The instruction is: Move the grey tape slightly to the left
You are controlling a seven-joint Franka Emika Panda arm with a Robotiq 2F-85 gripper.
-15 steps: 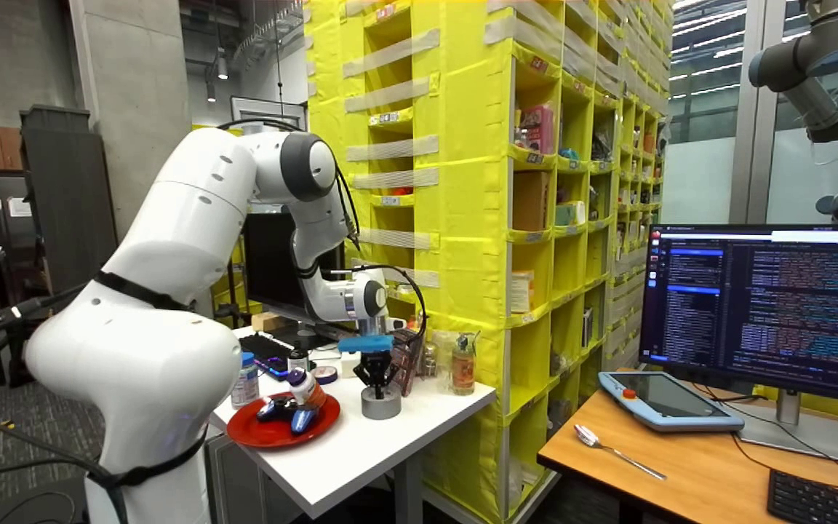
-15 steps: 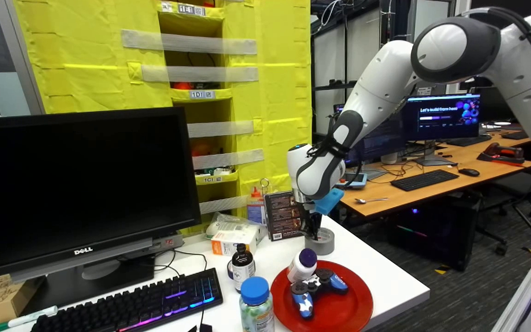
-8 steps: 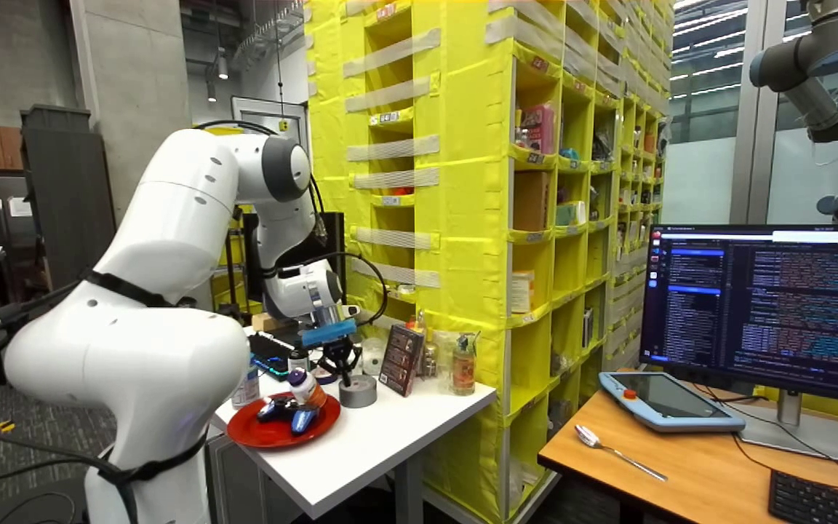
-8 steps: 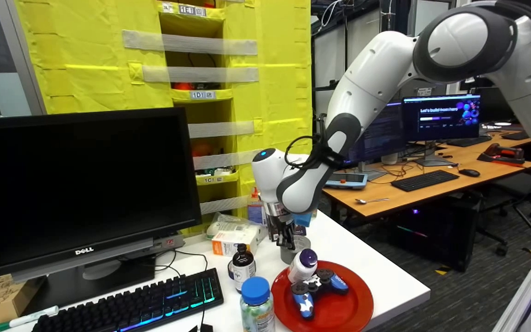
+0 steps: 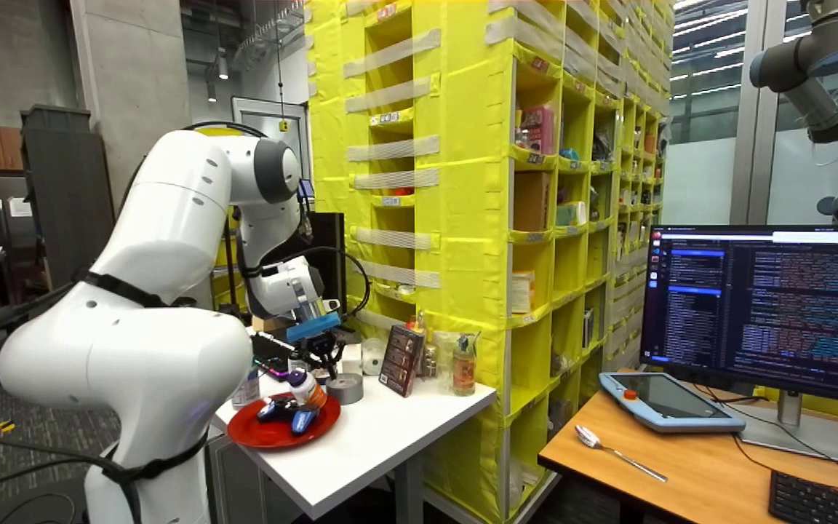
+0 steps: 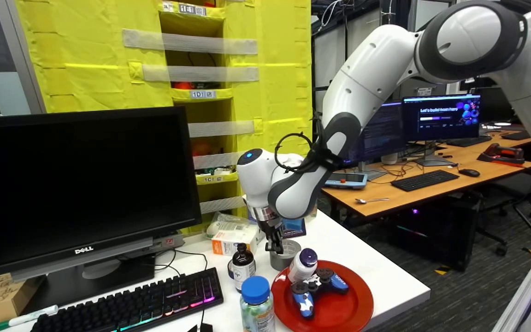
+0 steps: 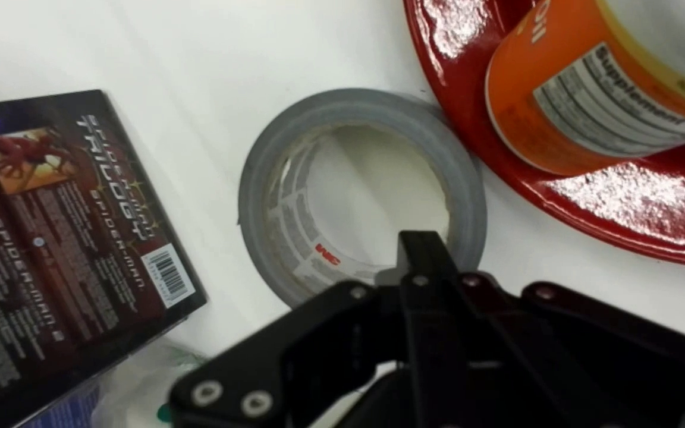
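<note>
The grey tape is a low ring lying flat on the white table; it shows in both exterior views (image 5: pixel 346 391) (image 6: pixel 282 262) and fills the middle of the wrist view (image 7: pixel 254 202). Its hole shows white table and a red 3M mark inside. My gripper (image 7: pixel 426 252) looks shut, with its tips together, reaching down over the tape's hole near its lower-right wall. The gripper also shows in both exterior views (image 5: pixel 330 370) (image 6: pixel 274 248), at the tape's left part. I cannot tell whether the tips touch the wall. The part of the ring under the fingers is hidden.
A red plate (image 6: pixel 362 295) lies close against the tape, bearing an orange-and-white bottle (image 7: pixel 550 107) and a game controller (image 6: pixel 311 295). A Spider-Man case (image 5: pixel 401 360), a dark bottle (image 6: pixel 242 267), a blue-capped jar (image 6: pixel 256 306) and a keyboard (image 6: pixel 127 304) stand around.
The tape has slid left in both exterior views, from in front of the Spider-Man case to beside the plate. My gripper and arm moved left with it. The plate has not moved.
</note>
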